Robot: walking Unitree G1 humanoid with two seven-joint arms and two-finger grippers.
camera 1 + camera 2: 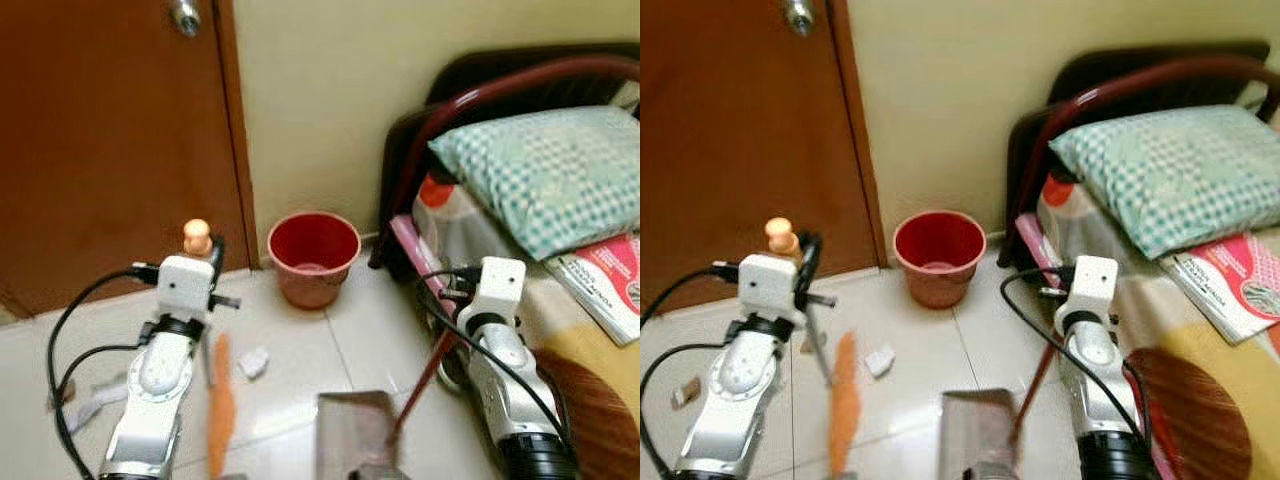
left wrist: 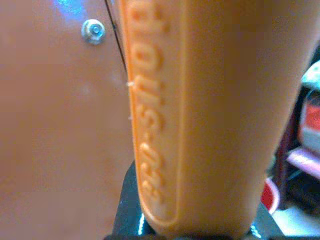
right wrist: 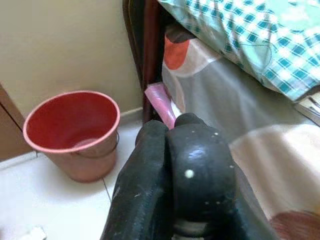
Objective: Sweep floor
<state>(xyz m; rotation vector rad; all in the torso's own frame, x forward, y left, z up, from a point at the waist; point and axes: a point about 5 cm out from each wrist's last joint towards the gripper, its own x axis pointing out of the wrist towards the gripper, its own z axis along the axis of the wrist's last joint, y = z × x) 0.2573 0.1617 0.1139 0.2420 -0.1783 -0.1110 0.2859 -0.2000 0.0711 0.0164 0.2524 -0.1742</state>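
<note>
A brown door (image 1: 110,150) and a cream wall (image 1: 320,100) stand ahead of both grippers, with a bed (image 1: 590,340) carrying a checked pillow (image 1: 550,170) and a magazine (image 1: 610,280) just outside the right arm. On the pale tiled floor (image 1: 300,380), a red bucket (image 1: 313,257) sits against the wall, ahead of and between the two grippers.

The left gripper (image 1: 205,262) is clamped around the orange broom handle (image 2: 200,115), which fills its wrist view with raised lettering; the handle's rounded tip (image 1: 196,236) pokes up above the fingers and the orange broom (image 1: 220,405) hangs below them toward the floor.

The right gripper (image 3: 175,165) has its black fingers pressed together around the dark red stick of the dustpan (image 1: 352,435), whose grey pan rests on the tiles below and between the arms.

A crumpled white scrap of paper (image 1: 253,362) lies on the floor just beside the broom, between it and the bucket.
</note>
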